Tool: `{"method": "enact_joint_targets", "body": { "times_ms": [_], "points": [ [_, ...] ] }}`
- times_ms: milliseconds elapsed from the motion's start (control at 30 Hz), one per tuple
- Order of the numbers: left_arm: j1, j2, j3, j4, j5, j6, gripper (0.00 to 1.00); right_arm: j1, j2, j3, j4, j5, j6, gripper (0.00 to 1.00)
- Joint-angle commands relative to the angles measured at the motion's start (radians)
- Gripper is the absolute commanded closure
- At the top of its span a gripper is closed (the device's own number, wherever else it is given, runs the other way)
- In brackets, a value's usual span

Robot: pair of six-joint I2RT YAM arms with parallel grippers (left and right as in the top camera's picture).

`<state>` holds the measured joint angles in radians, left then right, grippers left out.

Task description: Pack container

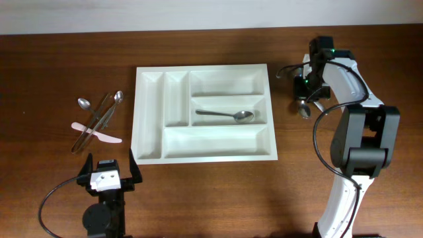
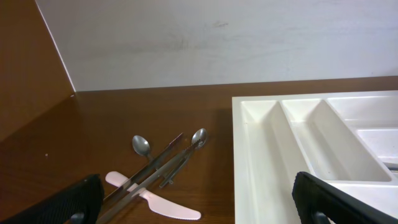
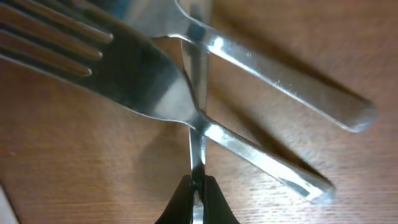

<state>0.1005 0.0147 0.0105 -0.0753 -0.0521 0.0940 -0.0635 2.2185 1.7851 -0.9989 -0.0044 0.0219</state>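
The white tray (image 1: 201, 68) lies flat in the middle of the brown counter (image 1: 211, 192), its long compartment along the near side. One metal spoon (image 1: 228, 116) lies in the lower of the two medium compartments, bowl to the right. The other compartments show only white plastic. The left wrist view takes in only the two narrow compartments and part of the rest, the tray being cut off at the right edge.

The left hand (image 1: 110, 176) hangs near the front edge of the counter, just off the tray's near left corner. It is spread wide with nothing between its black fingertips (image 2: 81, 200). Beyond it sits a loose pile of cutlery (image 1: 98, 120), close beside the tray. In the pile are two small spoons and a pink plastic knife (image 2: 163, 204), with long metal pieces crossed over it. What those long pieces are is hard to make out.

The right hand (image 3: 196, 200) is down at the counter to the right of the tray's far corner. From overhead it is mostly hidden under its own arm and cable, with only a rounded spoon bowl (image 1: 304, 111) showing just beside it. The right wrist view is very close and partly blurred. The black fingertips (image 3: 211, 198) are closed tight, pinching a thin metal strip (image 3: 198, 149) seen edge-on. What kind of cutlery this strip belongs to cannot be told. A fork (image 3: 124, 68) lies across it, tines running out of frame at the upper left. Another handle (image 3: 292, 81) lies beside the fork, its head cut off at the top edge.
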Motion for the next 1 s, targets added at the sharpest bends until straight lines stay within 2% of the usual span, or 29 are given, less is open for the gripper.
{"method": "enact_joint_targets", "body": {
  "times_ms": [0, 967],
  "points": [
    [0.005, -0.010, -0.002, -0.005, 0.011, 0.010, 0.01, 0.004, 0.004, 0.060, 0.003, -0.010, -0.007, 0.96],
    [0.005, -0.010, -0.002, -0.005, 0.011, 0.010, 0.01, 0.002, 0.004, 0.093, -0.046, 0.018, -0.042, 0.96]
  ]
}}
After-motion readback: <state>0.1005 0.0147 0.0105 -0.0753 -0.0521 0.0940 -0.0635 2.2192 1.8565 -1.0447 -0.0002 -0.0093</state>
